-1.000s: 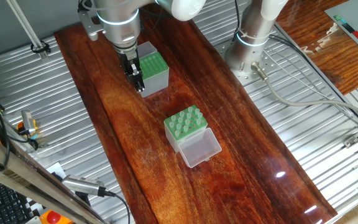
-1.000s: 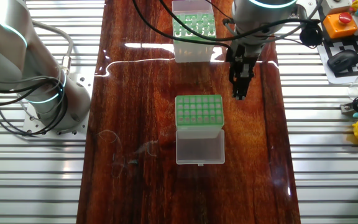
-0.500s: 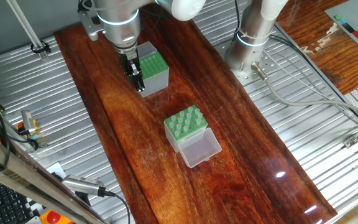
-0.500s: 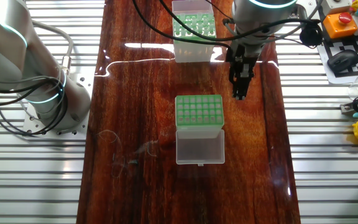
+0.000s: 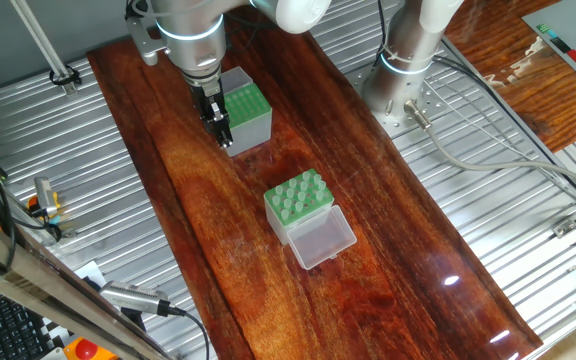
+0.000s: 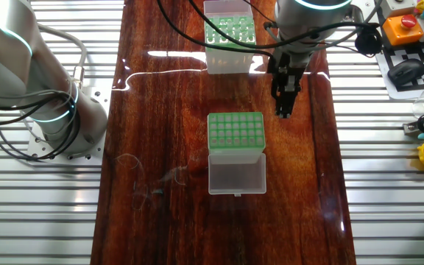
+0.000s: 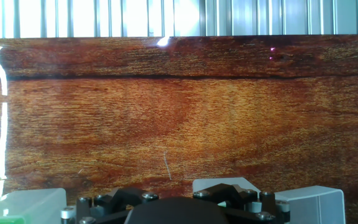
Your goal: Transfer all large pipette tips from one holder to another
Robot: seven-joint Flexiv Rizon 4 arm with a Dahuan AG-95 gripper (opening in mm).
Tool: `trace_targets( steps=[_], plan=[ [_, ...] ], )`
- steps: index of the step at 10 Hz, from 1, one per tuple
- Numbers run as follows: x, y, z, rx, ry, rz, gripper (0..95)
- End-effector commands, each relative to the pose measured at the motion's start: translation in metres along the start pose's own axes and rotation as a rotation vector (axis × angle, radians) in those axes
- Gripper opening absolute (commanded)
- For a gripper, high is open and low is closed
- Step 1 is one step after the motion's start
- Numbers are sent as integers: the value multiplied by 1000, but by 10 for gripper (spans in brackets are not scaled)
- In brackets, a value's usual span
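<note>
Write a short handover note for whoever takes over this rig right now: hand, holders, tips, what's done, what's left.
Hand: high up near the grey holder; open or shut unclear, no tip seen in it.
Large pipette tips: standing in the whitish holder, whose clear lid lies open.
Done: seemingly nothing; the grey holder's rack looks empty.
Left: move all tips into the grey holder.
</note>
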State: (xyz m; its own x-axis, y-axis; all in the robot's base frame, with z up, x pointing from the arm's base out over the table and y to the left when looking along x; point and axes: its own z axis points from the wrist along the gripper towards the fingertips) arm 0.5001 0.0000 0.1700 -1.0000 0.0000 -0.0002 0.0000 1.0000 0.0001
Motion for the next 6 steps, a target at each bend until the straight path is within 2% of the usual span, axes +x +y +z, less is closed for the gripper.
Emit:
trace_targets(
  steps=[1, 6],
  plan=[
    [0, 0, 0, -29, -3, 4, 0],
    [0, 0, 0, -19, -1, 6, 0]
  ],
)
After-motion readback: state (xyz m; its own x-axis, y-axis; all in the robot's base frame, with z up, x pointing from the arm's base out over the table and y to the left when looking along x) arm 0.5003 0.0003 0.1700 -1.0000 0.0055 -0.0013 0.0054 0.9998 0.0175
